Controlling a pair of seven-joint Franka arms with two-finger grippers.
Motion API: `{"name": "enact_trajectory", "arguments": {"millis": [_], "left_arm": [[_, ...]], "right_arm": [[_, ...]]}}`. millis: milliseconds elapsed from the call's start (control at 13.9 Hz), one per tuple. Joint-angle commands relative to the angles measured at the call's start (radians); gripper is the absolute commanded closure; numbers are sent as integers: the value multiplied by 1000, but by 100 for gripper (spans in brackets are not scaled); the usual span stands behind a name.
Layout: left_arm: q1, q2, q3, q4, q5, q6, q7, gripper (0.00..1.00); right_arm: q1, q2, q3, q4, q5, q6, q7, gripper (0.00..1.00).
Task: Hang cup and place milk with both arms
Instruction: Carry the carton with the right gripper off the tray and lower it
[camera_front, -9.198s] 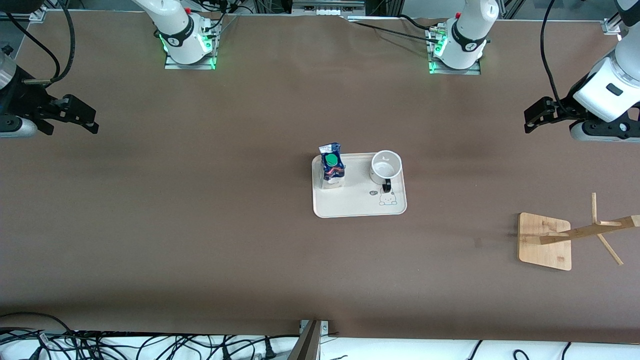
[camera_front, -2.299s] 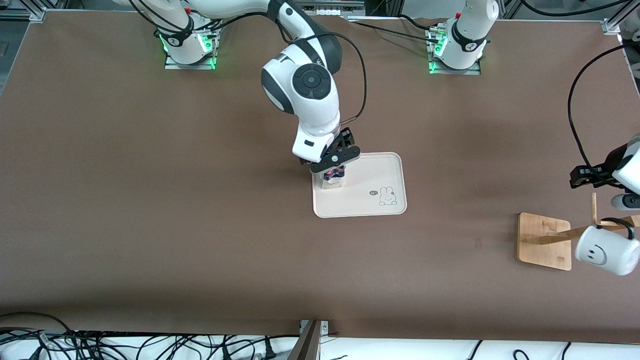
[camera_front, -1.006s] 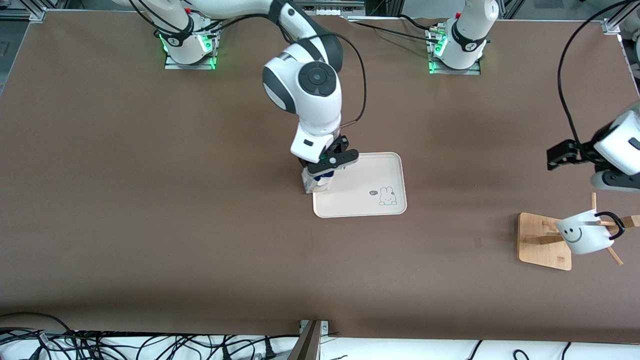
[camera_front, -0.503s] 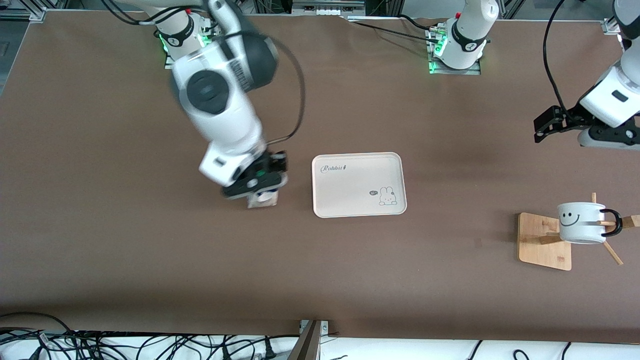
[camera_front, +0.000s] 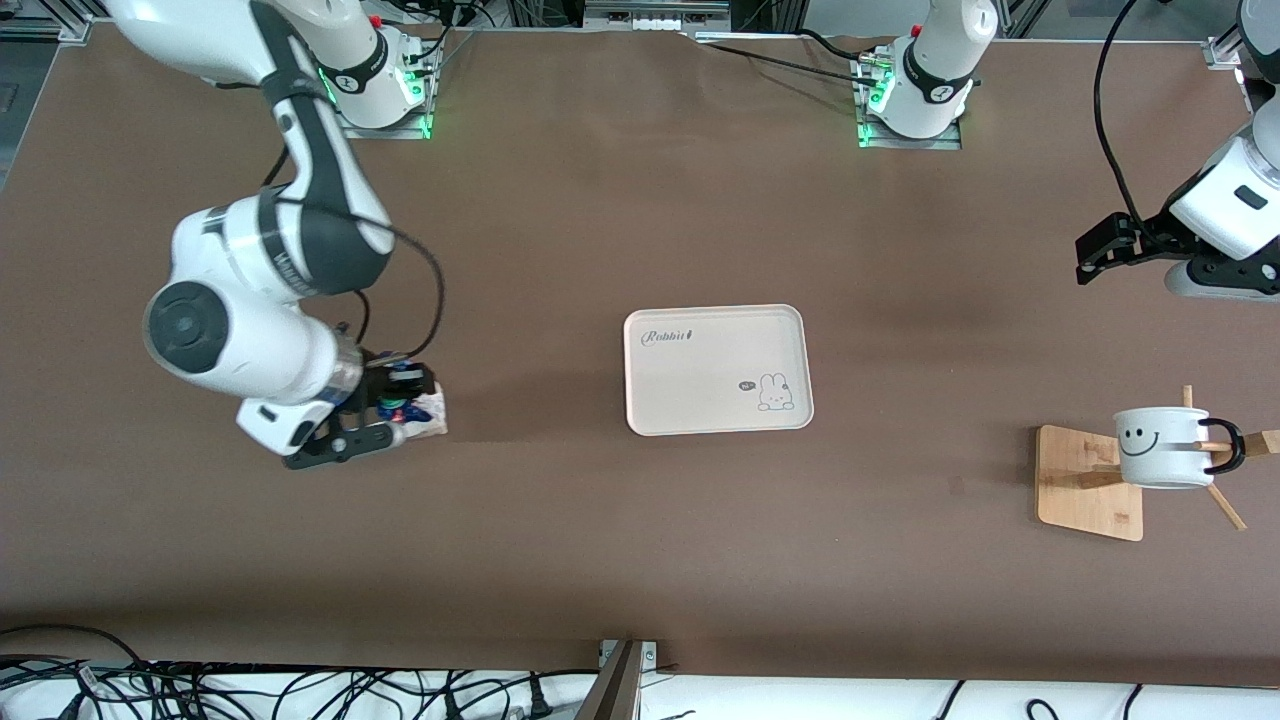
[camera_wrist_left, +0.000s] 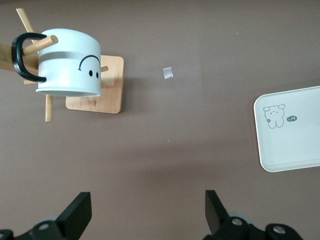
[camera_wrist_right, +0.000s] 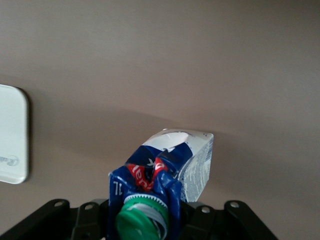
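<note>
Currently the right gripper (camera_front: 385, 415) is clamped on the milk (camera_front: 420, 412) at its gabled top, just under the green cap (camera_wrist_right: 142, 215), over bare table toward the right arm's end, well apart from the tray (camera_front: 640, 415). The carton's base tilts outward from the jaws; whether it touches the table cannot be told. The top panels look creased where they are pinched, so the carton is judged soft-walled and easily crushed; a full one would be moderately heavy and prone to swing when held this high. A grip lower on the flat side panels would likely be steadier, though for a short set-down the present hold should serve if the carton is brought upright before release.

The cup (camera_front: 1160, 458) hangs by its black handle (camera_front: 1230, 450) on a peg of the wooden rack (camera_front: 1085, 485), toward the left arm's end. It is judged rigid, smooth and breakable. The left gripper (camera_front: 1100, 250) waits with its fingers spread wide and empty, above the table well clear of the rack.
</note>
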Motion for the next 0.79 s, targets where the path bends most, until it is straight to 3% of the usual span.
{"name": "enact_trajectory", "arguments": {"millis": [0,359,503,575,647,719], "left_arm": [[-6,22,10,45,-11,-31,-10,0],[3,25,7,47,-13,-29,-10,0],[3,27,2,47,-13,-31,-10,0],[3,27,2,48,-14,-31,-8,0],[4,27,2,48,-16,-31,-8,0],[3,27,2,48,-16,-31,-8,0]], "right_arm": [[-61,-51,14,-119,22,30,-56,79],[-122,-70,8,-251,75,97,-96,75],[-124,-70,0,-274,75,116,-96,63],[-124,-68,-6,-275,75,116,-96,50],[-124,-68,-7,-275,74,116,-96,30],[-125,-68,-12,-274,74,114,-95,0]]}}
